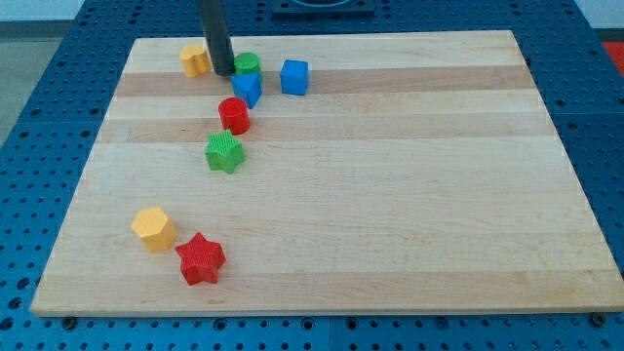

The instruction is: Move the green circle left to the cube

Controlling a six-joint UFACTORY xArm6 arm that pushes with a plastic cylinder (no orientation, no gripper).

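One green circle (248,64) near the desk's (390,195) top-left corner, our tip (223,72) touching its left; no hand here. Next we'd circle round, nudging it beside the blue cube (294,77).

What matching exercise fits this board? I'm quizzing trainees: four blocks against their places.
Blocks:
1. red star
2. blue cube
3. green circle
4. green star

Places:
A. right beside my tip, on its right
B. bottom left, beside the yellow hexagon
C. rightmost block in the top group
D. just below the red cylinder

Pairs: 1-B, 2-C, 3-A, 4-D
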